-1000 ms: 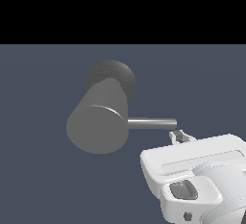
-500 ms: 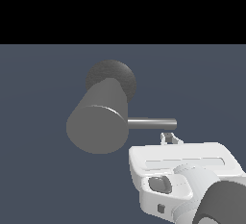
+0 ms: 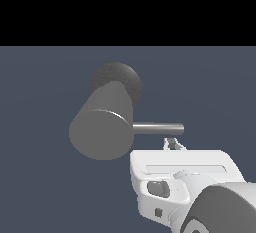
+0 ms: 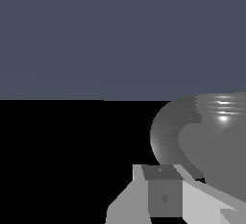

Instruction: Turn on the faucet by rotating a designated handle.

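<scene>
Handle [image 3: 157, 128] just above the hand [image 3: 173, 144], its grip state unclear.

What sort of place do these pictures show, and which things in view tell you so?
Most likely a bare simulated test scene, not a real room. A grey faucet with a thin handle sits on a plain blue-grey floor under a black void, with a robot end effector close by.

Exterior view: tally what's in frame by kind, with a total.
Faucet: 1
Handle: 1
Gripper: 1
Total: 3
</scene>
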